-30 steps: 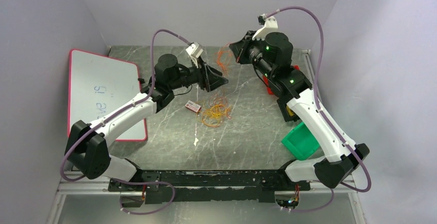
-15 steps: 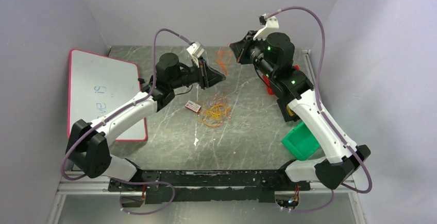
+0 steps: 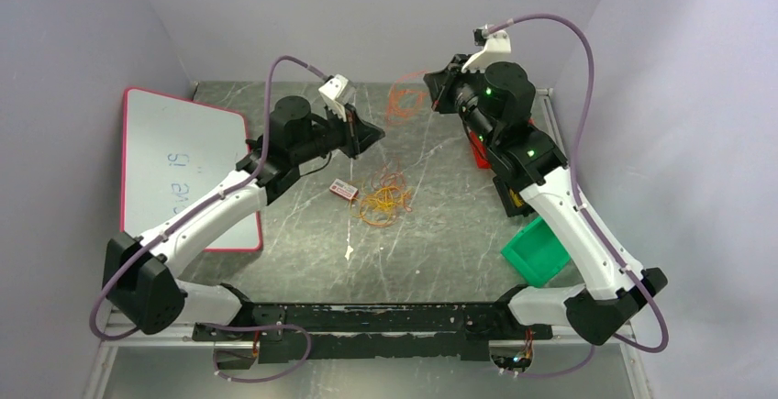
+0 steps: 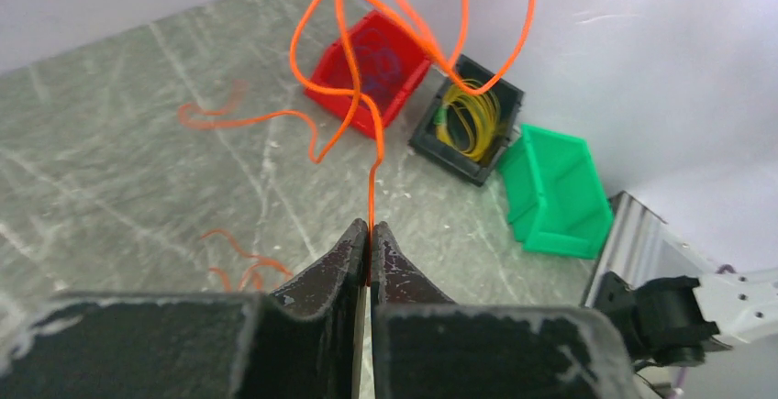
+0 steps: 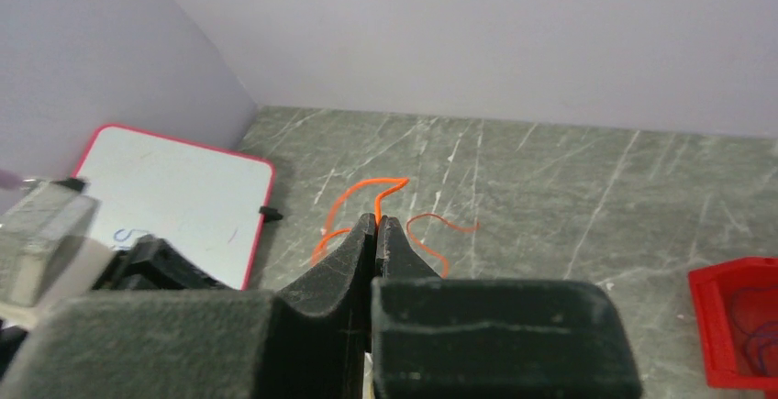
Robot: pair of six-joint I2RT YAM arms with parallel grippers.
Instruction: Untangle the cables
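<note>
Pinching a thin, thread-like orange cable (image 4: 371, 174) with the left gripper (image 4: 369, 232) — fingertips pressed together on its lower end, above the grey marbled counter (image 3: 440, 229). Gripping the same cable's upper part with the right gripper (image 5: 376, 225), likewise pinched tight, high near the back wall. Hanging in curls between the two. Below, lying on the counter — a loose tangle of orange and yellow cables (image 3: 385, 202), beside a small red-and-white object (image 3: 344, 189).
</note>
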